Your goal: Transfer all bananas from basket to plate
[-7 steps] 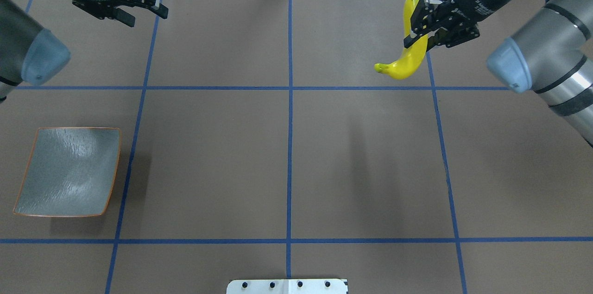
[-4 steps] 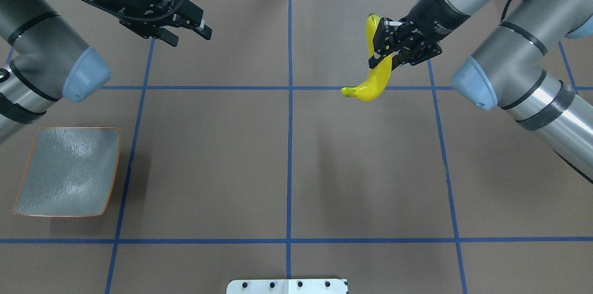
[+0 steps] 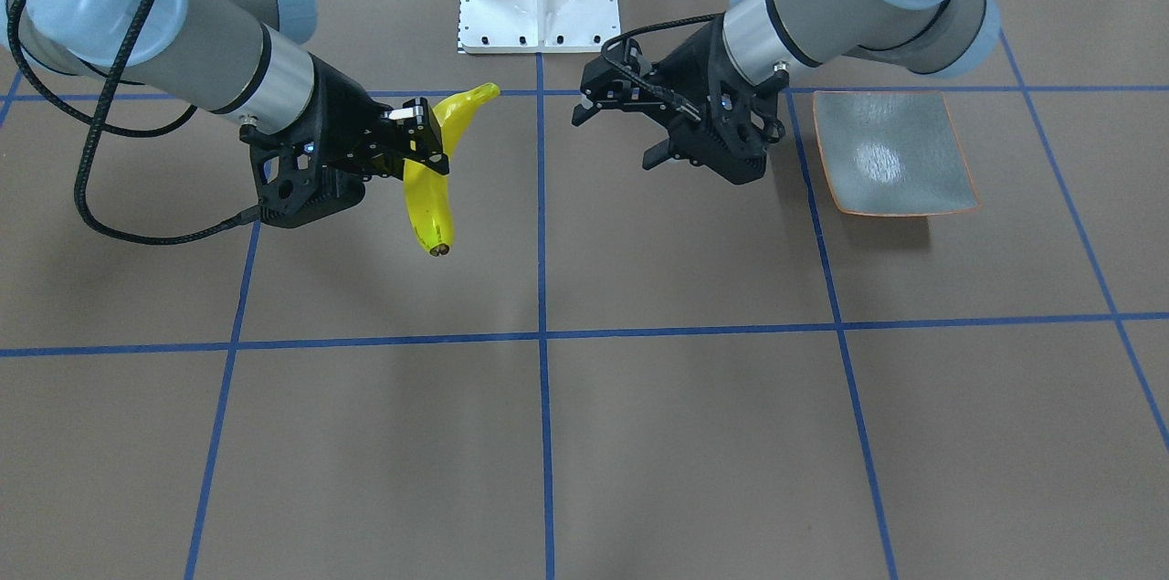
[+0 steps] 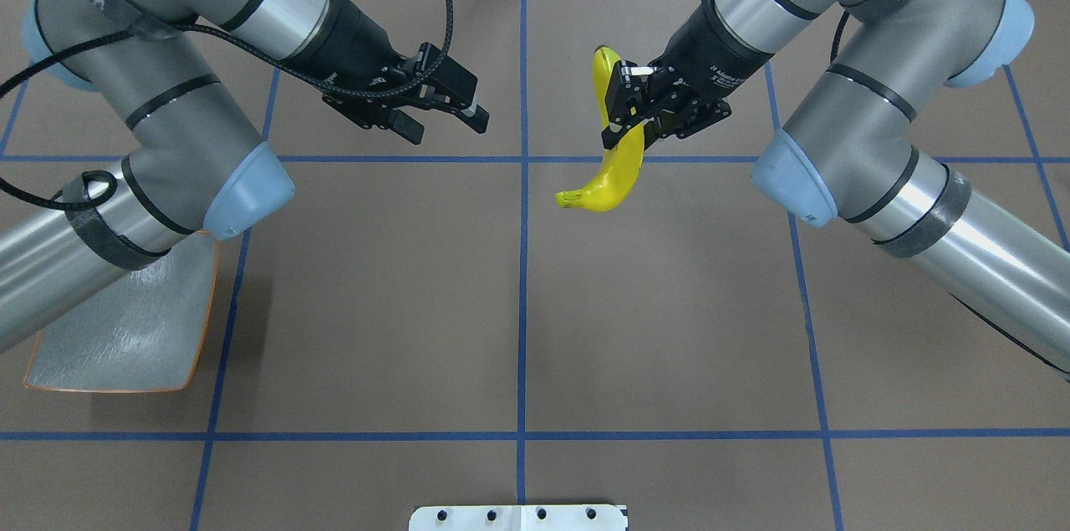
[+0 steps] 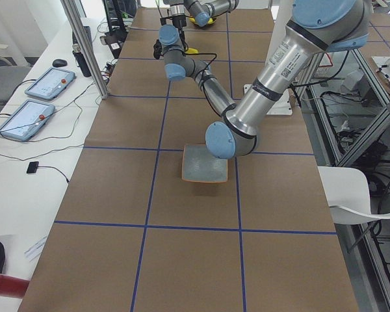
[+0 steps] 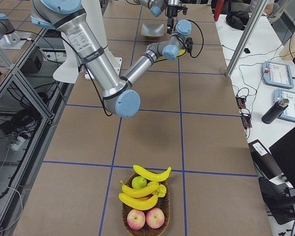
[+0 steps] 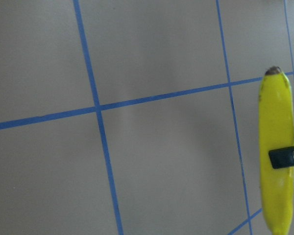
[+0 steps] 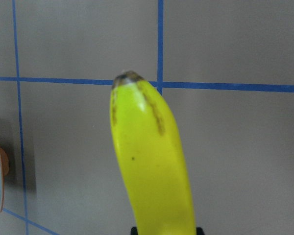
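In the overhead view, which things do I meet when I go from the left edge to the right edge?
plate → left tool → banana. The right tool grips the banana and overlaps it, so it has no clear place in the order.

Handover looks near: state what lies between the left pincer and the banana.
Nothing: in the overhead view the gap from the open left pincer to the banana in the right pincer shows only bare table paper and a blue tape line.
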You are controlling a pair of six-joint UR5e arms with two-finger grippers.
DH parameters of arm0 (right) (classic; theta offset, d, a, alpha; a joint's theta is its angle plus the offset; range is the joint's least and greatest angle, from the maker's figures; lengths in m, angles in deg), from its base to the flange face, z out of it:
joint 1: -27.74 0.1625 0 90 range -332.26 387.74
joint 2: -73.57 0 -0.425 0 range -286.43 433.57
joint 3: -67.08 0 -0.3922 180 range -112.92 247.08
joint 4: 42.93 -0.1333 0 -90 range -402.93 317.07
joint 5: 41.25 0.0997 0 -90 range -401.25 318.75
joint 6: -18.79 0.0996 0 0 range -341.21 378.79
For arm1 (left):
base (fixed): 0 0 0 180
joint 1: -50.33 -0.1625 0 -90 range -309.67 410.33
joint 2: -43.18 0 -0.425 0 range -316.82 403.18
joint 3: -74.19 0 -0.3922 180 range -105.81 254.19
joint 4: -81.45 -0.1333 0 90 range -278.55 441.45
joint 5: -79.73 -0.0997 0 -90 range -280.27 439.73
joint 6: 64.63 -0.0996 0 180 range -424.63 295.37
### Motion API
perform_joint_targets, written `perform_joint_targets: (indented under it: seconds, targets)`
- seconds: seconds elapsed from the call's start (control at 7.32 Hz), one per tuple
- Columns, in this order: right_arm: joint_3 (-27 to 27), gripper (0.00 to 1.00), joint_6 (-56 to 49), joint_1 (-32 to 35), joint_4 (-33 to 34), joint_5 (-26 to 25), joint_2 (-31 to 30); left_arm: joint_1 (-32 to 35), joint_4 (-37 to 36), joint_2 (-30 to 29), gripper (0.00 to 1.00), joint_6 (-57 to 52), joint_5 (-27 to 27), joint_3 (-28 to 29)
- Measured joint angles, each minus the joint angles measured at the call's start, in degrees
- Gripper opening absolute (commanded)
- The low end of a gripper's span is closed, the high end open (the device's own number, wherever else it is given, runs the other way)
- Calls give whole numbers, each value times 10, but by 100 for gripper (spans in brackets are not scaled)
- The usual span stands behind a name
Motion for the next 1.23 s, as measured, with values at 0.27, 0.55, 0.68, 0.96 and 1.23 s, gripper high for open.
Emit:
perform_joint_targets:
  seconds: [0.27,0.55,0.68,0.96,1.23]
  targets:
    - [6,0,0,-8,-4,-1,5,-23,43,-9,100,48,-3,2]
    - [7,0,4,-19,-37,-7,4,-33,52,-24,100,74,-6,10]
    - [8,0,5,-22,-49,-11,4,-35,53,-35,100,85,-7,18]
    - [10,0,7,-23,-70,-13,3,-38,54,-48,100,92,-8,31]
    - [10,0,11,-23,-93,-13,3,-42,54,-56,100,93,-13,40]
